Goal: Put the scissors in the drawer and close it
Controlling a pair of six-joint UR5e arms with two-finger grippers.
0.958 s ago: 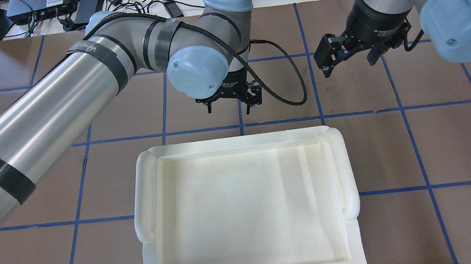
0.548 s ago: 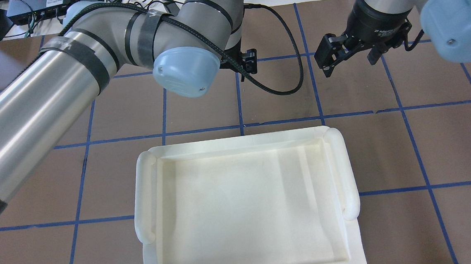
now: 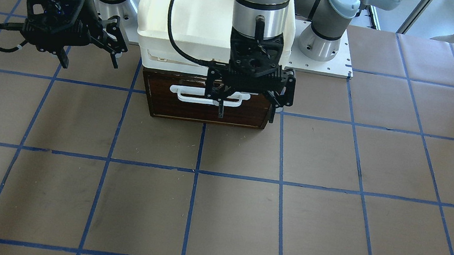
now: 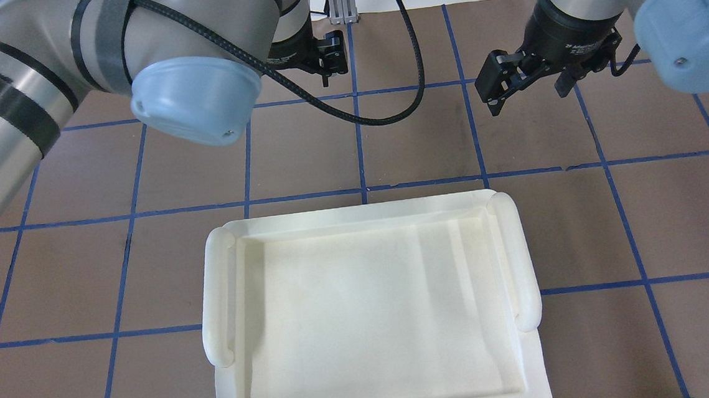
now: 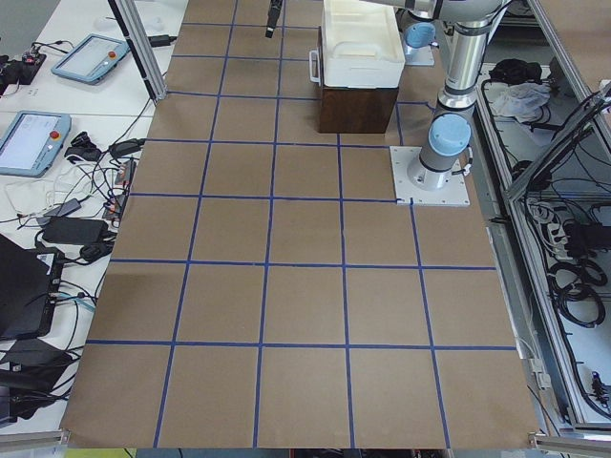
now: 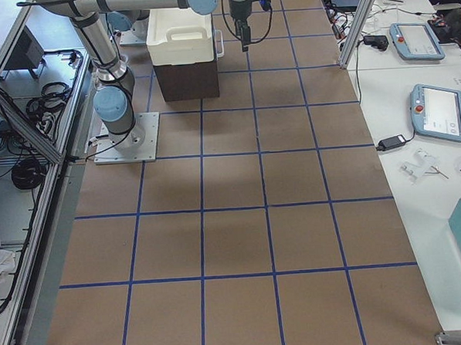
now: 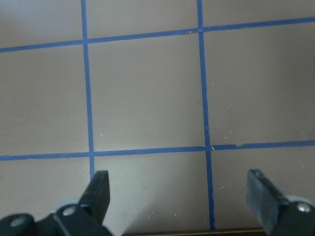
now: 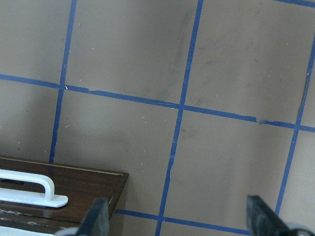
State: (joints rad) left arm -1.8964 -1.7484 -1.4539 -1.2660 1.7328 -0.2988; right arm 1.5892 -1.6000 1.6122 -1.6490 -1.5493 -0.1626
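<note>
Plainly shut, the drawer [image 3: 176, 110] sits under the white tub [image 3: 163, 44]; left gripper [image 3: 246, 117] and right gripper [image 3: 89, 64] spread.

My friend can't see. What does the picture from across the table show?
A dark brown wooden drawer with a white bar handle sits shut under a white plastic tub. The left gripper hangs open in front of it; the right gripper hangs open beside it. No scissors show.
</note>
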